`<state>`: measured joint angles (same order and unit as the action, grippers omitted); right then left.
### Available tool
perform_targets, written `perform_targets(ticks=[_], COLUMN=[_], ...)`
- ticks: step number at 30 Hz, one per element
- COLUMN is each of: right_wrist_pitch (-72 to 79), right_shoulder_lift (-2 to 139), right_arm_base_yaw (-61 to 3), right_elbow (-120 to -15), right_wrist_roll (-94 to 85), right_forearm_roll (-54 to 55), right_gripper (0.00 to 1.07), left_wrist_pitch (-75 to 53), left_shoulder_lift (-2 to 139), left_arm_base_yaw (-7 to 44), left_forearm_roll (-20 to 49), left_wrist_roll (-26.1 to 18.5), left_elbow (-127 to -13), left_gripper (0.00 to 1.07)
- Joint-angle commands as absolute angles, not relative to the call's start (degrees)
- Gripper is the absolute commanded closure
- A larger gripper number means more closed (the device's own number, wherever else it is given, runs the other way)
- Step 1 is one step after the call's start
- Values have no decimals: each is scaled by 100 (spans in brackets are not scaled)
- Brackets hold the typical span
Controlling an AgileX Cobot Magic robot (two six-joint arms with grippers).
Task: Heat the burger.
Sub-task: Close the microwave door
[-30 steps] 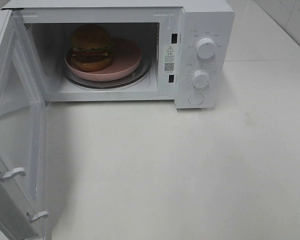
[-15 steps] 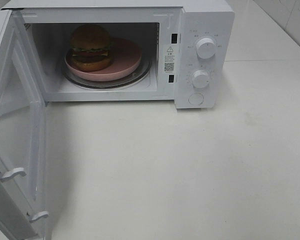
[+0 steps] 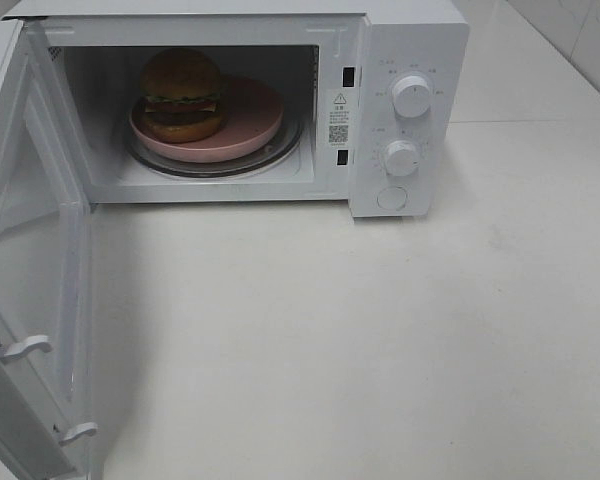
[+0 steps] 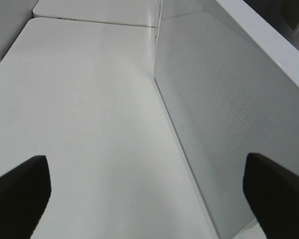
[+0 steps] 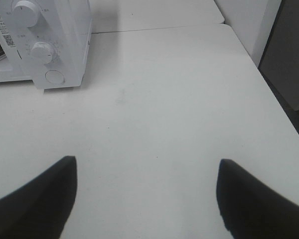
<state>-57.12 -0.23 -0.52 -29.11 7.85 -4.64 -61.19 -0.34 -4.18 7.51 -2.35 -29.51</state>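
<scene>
**Two hands empty, one door to be shut**

Both hands are seen with fingers spread apart and nothing between them. The left hand (image 4: 145,158) is held low over the surface (image 3: 380,330), close beside the swung-out door (image 3: 40,250). The right hand (image 5: 147,159) is held over bare surface, well short of the microwave (image 3: 410,35).

The step in hand is judged to be the closing of the door, best done by the left hand. The door's outer face should be pushed near its free edge, where the latch hooks (image 3: 25,347) are carried, so that least force is needed. The push should be carried round the door's arc and ended firmly, so that the hooks are driven fully into the slots (image 3: 348,76). If they are not, the microwave may not be started. The right hand should be held clear of the opening until then, after which the knobs (image 3: 412,95) can be reached.

Farther back, the burger (image 3: 182,95) is found upright on the pink plate (image 3: 255,120), which is set on the glass tray (image 3: 285,150) inside the open microwave. It is well apart from both hands and is touched by neither.
</scene>
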Motion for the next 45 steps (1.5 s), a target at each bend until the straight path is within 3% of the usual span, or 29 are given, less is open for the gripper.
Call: perform_targets(ticks=[1,27,30,32,33,34,35,36,37,38,39,40,41,45], right_wrist_pitch=[-5724,-5724,-5724,-5724,-5724,-5724,-5724,-5724,-5724,-5724,-5724,-5724,-5724,-5724], right_shoulder_lift=[-178,-178,-178,-178,-178,-178,-178,-178,-178,-178,-178,-178,-178,-178], right_arm_base_yaw=[-34,-34,-34,-34,-34,-34,-34,-34,-34,-34,-34,-34,-34,-34], right_elbow=[-2888,-2888,-2888,-2888,-2888,-2888,-2888,-2888,-2888,-2888,-2888,-2888,-2888,-2888], right_wrist_roll=[705,705,705,705,705,705,705,705,705,710,710,710,710,710], right_forearm_roll=[-464,-458,-458,-458,-458,-458,-458,-458,-458,-458,-458,-458,-458,-458], right_gripper=[32,32,32,32,32,32,32,32,32,32,32,32,32,32], left_wrist_pitch=[-6131,-5901,-5535,-5151,-5151,-5048,-4922,-4922,-4830,-4698,-4698,-4658,-4641,-4589], left_shoulder_lift=[-132,-69,80,315,315,413,573,573,653,768,768,871,922,1066], left_arm_base_yaw=[-430,-430,-430,-430,-430,-430,-430,-430,-430,-430,-430,-430,-430,-430], left_forearm_roll=[739,865,825,693,693,659,647,647,625,539,539,435,372,57], left_wrist_roll=[-195,-143,-138,-138,-138,-138,-138,-138,-138,-138,-138,-138,-138,-132], left_elbow=[-2956,-3088,-3151,-3111,-3111,-3083,-3037,-3037,-2997,-2956,-2956,-2951,-2951,-2951], left_gripper=[9,10,18,33,33,41,57,57,65,81,81,99,107,107])
